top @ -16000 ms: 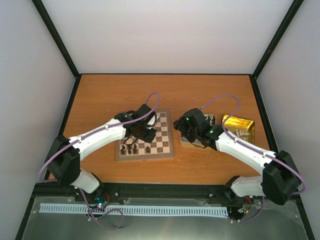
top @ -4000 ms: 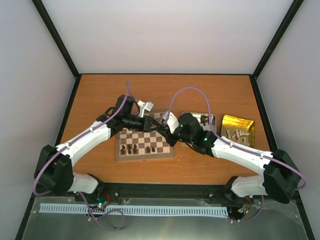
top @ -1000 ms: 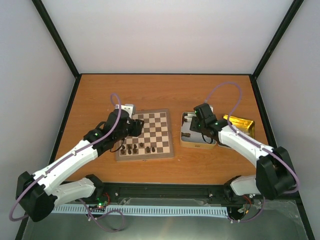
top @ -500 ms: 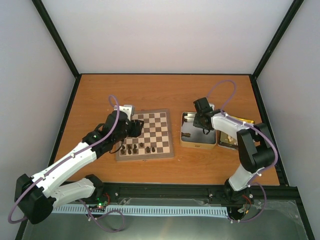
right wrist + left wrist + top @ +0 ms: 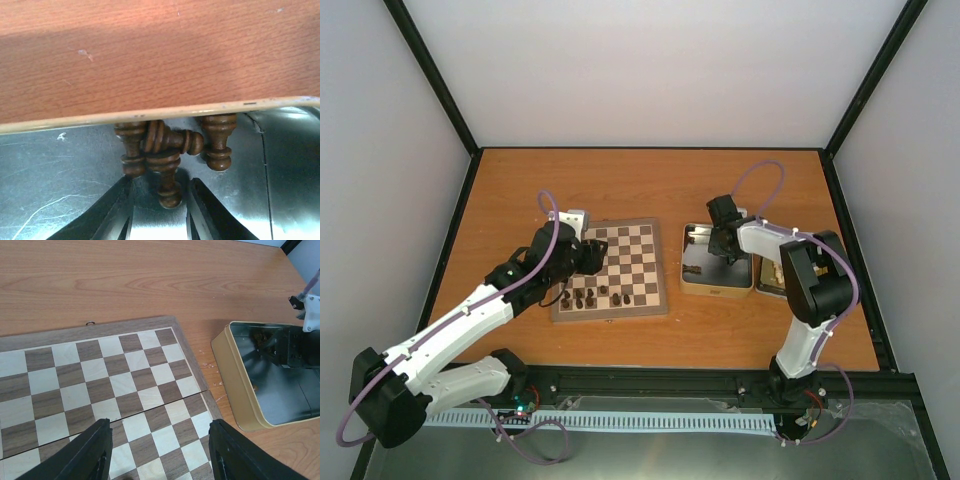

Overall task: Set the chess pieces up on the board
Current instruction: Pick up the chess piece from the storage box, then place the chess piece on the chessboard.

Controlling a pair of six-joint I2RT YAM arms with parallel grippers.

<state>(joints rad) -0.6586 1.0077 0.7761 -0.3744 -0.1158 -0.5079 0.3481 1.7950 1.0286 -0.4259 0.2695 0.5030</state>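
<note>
The board point(image 5: 638, 252) lies left of centre, with several dark brown chess pieces point(image 5: 588, 297) standing along its near rows. My left gripper point(image 5: 590, 256) hovers over the board's left side. In the left wrist view it point(image 5: 162, 455) is open above bare squares of the board point(image 5: 100, 370), holding nothing. My right gripper point(image 5: 718, 247) reaches into the silver tin point(image 5: 705, 285). There, in the right wrist view, a few dark pieces lie piled against the tin's wall. One lying piece point(image 5: 166, 172) points between the fingers of my right gripper point(image 5: 160, 179), which straddle it with narrow gaps either side.
The gold tin point(image 5: 770, 282) sits right of the silver one, mostly hidden behind my right arm. The silver tin's rim point(image 5: 235, 390) stands close to the board's right edge. Black frame rails border the orange table point(image 5: 650, 185).
My right gripper's jaws have narrowed around the lying piece in the silver tin, and the right arm has folded closer over the tins. The left arm has moved up and to the left.
</note>
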